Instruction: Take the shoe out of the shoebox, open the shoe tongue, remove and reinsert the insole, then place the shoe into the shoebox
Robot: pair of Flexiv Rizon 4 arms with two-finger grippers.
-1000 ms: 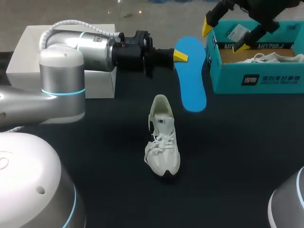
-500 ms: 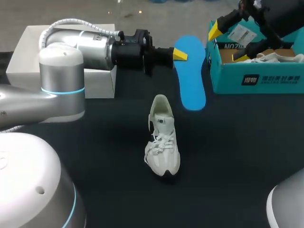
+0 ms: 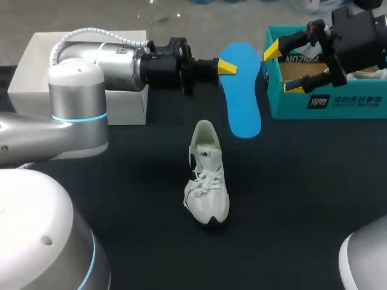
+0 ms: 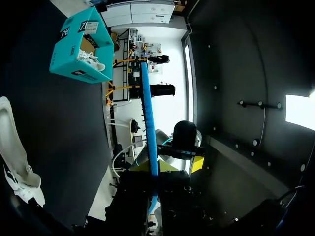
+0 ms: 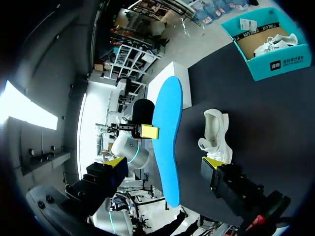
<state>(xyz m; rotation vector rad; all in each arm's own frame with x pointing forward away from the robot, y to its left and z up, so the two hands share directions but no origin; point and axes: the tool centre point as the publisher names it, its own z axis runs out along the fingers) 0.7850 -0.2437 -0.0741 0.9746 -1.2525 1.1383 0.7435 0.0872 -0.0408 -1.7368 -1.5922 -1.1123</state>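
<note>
**A:** Where is the insole right now?
**B:** Your left gripper [image 3: 225, 66] is clamping the blue insole [image 3: 242, 96] by its left edge, holding it with its long axis running far to near.
**A:** And the other claw?
**B:** Your right gripper [image 3: 283, 67] is standing spread and empty, just right of the insole, beside the shoebox [image 3: 326, 99]. The shoe [image 3: 207, 181] is lying nearer you, heel pointing far, toward the insole

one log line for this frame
left gripper shut on blue insole | right gripper open beside shoebox | shoe upright on table, insole out
</note>
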